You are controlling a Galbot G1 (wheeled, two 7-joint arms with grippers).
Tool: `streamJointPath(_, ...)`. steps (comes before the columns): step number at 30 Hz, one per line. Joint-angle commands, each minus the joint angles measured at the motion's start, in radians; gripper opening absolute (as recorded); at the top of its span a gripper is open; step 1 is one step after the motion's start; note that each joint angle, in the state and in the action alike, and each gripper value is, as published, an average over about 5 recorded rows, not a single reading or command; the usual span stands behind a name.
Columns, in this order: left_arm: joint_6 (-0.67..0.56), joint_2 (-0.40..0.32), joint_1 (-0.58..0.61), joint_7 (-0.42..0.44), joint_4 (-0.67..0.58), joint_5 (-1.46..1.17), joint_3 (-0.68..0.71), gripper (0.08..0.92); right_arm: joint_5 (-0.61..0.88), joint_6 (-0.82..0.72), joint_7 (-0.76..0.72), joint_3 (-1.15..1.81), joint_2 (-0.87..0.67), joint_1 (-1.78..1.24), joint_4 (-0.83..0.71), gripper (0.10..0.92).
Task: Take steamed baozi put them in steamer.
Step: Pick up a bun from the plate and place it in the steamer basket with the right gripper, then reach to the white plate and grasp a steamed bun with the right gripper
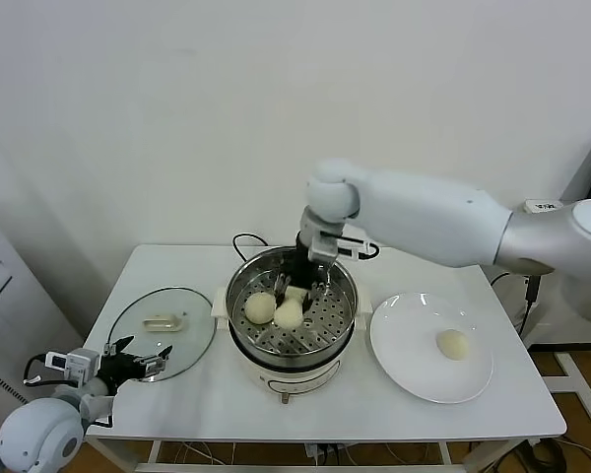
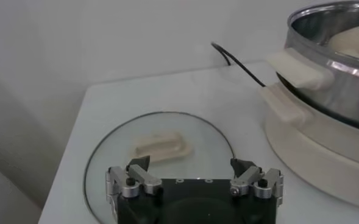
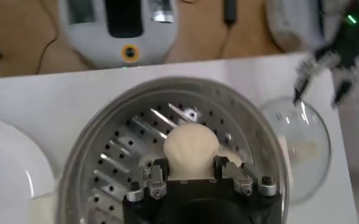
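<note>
R gripper [image 1: 310, 283] inside steamer [image 1: 341, 325], jaws pinching a baozi [image 3: 190, 146]; two more baozi [image 1: 275, 309] just beside on the tray. L gripper [image 1: 138, 359] idle w/ jaws spread over glass lid [image 1: 193, 337] at tabletop [image 1: 374, 414] edge. One baozi on plate [image 1: 414, 365], steamer's right side.

White counter [image 1: 177, 404] against a pale wall. Three things sit directly on it in a row. Robot's left: round glass lid [image 1: 199, 345] with cream handle, lying flat near the counter's left edge. Middle: steel steamer [image 1: 295, 357] on its white base, side handles out, black cord [image 1: 244, 239] looping from behind it toward the back edge. Robot's right: flat white plate [image 1: 404, 357], just beside the steamer, not touching it. Lid rim is close to the steamer's left handle; contact can't be told.
</note>
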Motion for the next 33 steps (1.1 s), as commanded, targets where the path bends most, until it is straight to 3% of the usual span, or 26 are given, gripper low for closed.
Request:
streamJointPath(1,-0.002,0.003,0.002,0.001,0.001,-0.001,-0.003,0.823,-0.191,0.105,-0.015,0.024,0.049,-0.102,0.018,0.458)
streamJointPath(8,-0.002,0.004,0.004,0.001,0.003,-0.001,-0.004,0.823,-0.255,0.111,-0.019,0.057,0.047,-0.154,0.008,0.47)
streamJointPath(12,-0.002,0.002,0.004,0.001,0.005,-0.001,-0.004,0.823,-0.262,0.104,-0.015,0.066,0.046,-0.16,0.011,0.516)
streamJointPath(20,-0.002,0.001,0.008,0.001,0.003,-0.001,-0.009,0.823,-0.229,0.021,-0.009,0.095,0.013,-0.11,0.013,0.699)
streamJointPath(25,-0.003,0.004,0.01,0.002,0.001,-0.001,-0.013,0.823,-0.116,-0.102,-0.018,0.118,-0.054,-0.027,-0.049,0.808)
streamJointPath(33,-0.003,0.01,0.008,0.003,-0.001,-0.001,-0.014,0.823,0.113,-0.434,-0.065,-0.019,-0.273,0.146,-0.09,0.823)
